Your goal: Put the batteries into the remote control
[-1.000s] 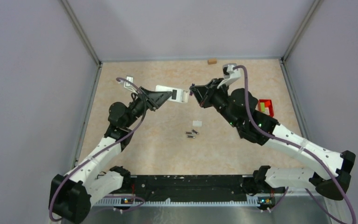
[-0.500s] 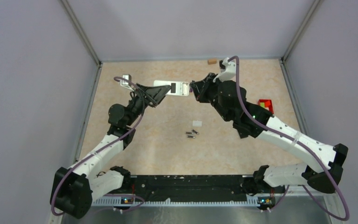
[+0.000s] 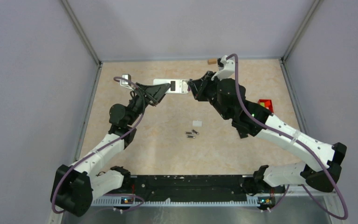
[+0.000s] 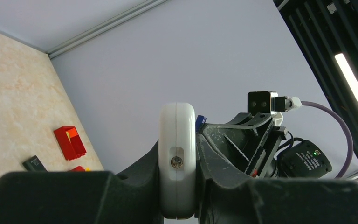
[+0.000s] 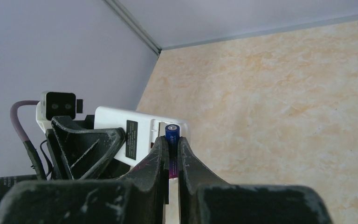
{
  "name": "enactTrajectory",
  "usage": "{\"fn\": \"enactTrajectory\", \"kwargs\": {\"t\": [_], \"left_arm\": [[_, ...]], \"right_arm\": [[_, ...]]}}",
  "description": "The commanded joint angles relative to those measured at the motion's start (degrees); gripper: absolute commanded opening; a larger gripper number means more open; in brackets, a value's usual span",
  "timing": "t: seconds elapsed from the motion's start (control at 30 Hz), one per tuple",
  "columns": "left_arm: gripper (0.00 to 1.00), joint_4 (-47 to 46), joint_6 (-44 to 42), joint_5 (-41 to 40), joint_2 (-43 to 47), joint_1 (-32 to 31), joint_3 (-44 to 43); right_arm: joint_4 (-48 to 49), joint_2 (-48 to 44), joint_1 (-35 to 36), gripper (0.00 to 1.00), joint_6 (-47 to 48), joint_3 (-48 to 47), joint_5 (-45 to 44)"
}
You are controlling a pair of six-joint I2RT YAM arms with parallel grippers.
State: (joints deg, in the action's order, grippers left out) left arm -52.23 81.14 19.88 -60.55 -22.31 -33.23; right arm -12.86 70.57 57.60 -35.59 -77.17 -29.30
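Observation:
My left gripper [image 3: 156, 92] is shut on the white remote control [image 3: 171, 87] and holds it above the table, back side up with its battery bay open. In the left wrist view the remote [image 4: 177, 158] stands edge-on between the fingers. My right gripper [image 3: 192, 88] is shut on a blue and purple battery [image 5: 171, 144], whose tip is at the open bay at the remote's right end [image 5: 142, 133]. Loose dark batteries [image 3: 192, 134] lie on the table in the middle.
A small white cover piece [image 3: 197, 123] lies by the loose batteries. An open red box [image 3: 265, 104] sits at the right, a small wooden block [image 3: 211, 61] at the back wall. Grey walls enclose the table.
Both grippers moved toward the back of the table. The battery in the right gripper now meets the remote's open end.

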Motion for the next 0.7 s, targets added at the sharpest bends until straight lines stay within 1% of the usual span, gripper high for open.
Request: {"fn": "enactTrajectory", "kwargs": {"t": [0.0,0.13,0.43,0.67], "left_arm": [[0.0,-3.94,-0.93,0.31,-0.08,-0.66,-0.76],[0.0,-4.41,-0.51,0.58,-0.59,-0.71,-0.82],[0.0,-5.99,2.35,0.11,-1.14,-0.69,-0.61],[0.0,-7.75,3.82,-0.38,-1.72,-0.68,-0.61]], "right_arm": [[1.25,-1.62,0.25,0.0,-0.32,-1.57,1.94],[2.63,-0.65,0.29,0.0,0.0,-1.9,2.56],[1.75,3.5,0.28,0.0,1.61,-5.09,-0.84],[0.82,5.11,0.24,0.02,1.44,-5.86,0.08]]}}
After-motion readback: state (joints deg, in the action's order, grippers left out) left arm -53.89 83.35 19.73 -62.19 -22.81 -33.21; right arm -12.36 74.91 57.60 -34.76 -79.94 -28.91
